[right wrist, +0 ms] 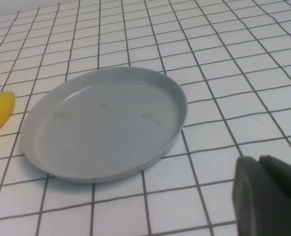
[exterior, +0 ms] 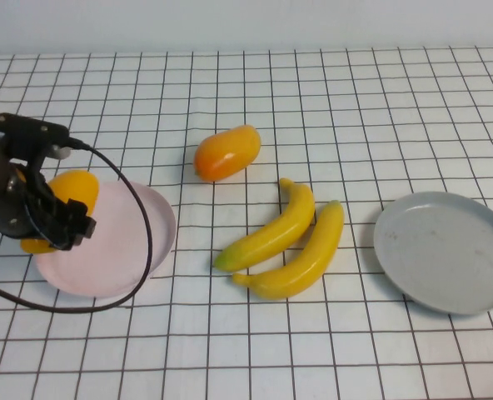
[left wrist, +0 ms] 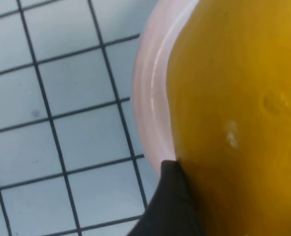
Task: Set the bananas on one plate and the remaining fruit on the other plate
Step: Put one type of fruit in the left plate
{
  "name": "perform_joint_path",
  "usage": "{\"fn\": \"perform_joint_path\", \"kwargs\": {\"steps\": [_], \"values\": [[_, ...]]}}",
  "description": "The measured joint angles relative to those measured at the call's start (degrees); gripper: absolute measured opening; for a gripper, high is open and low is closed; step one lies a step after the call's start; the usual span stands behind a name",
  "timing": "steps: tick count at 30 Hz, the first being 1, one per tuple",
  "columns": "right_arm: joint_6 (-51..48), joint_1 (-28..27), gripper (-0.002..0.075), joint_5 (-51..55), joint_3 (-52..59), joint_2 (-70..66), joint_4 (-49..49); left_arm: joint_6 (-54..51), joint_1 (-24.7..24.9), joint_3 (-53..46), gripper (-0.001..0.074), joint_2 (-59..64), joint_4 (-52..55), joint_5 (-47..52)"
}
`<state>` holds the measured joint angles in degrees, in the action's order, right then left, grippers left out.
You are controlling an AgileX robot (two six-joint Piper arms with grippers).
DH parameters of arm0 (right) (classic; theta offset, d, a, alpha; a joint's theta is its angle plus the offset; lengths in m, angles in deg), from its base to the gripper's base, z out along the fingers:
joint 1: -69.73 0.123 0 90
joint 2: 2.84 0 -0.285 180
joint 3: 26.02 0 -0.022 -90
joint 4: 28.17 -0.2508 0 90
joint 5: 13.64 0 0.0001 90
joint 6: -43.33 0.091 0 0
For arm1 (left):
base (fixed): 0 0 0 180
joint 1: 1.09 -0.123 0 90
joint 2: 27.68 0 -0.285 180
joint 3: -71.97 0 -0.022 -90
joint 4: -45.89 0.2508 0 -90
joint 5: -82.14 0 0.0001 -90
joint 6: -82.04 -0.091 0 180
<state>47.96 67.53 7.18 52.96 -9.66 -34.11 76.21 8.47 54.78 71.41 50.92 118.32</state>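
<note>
- Left gripper [exterior: 51, 218] has jaws wide around a mango [exterior: 70, 193] at the pink plate [exterior: 117, 258] edge; release further in, I'd say.
- Right gripper [right wrist: 268, 196] near grey plate [right wrist: 106, 123], jaws pressed together.

A white table [exterior: 246, 350] ruled with a black grid fills most of the view; behind its far edge stands a plain pale wall [exterior: 246, 21]; light is soft and even.

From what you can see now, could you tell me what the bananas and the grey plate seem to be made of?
The bananas look like moulded plastic: smooth, glossy skin with bright highlights. The grey plate looks like hard matte plastic, possibly melamine: an even dull sheen with faint scuffs.
</note>
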Motion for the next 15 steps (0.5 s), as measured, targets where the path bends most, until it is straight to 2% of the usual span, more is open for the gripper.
{"fn": "perform_joint_path", "kwargs": {"steps": [12,15], "values": [[0.0,0.0,-0.0016,0.0,0.0,0.0,0.0,4.2,-1.0,-0.2,0.0517,3.7,0.0,-0.3],[0.0,0.0,-0.0016,0.0,0.0,0.0,0.0,3.9,-1.0,-0.2,0.0551,3.7,-0.4,-1.6]]}}
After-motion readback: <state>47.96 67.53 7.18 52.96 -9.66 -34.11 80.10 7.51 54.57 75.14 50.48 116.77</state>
